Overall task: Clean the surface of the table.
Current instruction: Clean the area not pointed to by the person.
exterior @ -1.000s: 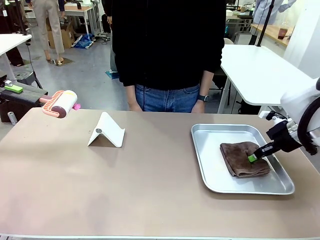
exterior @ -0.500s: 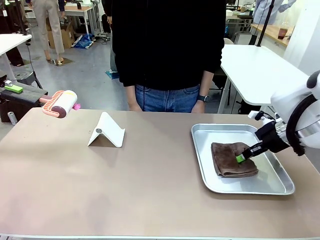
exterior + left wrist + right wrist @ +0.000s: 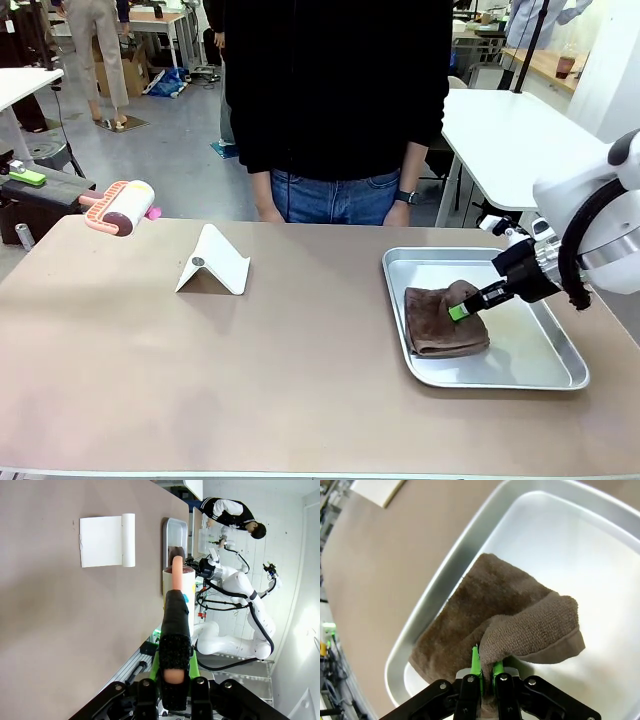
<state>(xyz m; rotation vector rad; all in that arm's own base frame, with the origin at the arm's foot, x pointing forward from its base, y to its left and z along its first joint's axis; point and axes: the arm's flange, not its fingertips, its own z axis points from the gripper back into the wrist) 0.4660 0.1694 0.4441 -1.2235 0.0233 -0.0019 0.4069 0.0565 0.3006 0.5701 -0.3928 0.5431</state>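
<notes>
Brown cloth pinched, right fingers | over the tray

- The table before me is a wide rectangle with a smooth, matte brownish-taupe top and a thin pale edge.
- It lies flat, stretching from my far left to my far right.

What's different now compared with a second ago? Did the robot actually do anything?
The right hand, clamped on the brown cloth, has dragged it leftward across the metal tray, toward its left side. Its grip is unchanged. The left hand holding the lint roller, the white stand and the person stayed put.
</notes>
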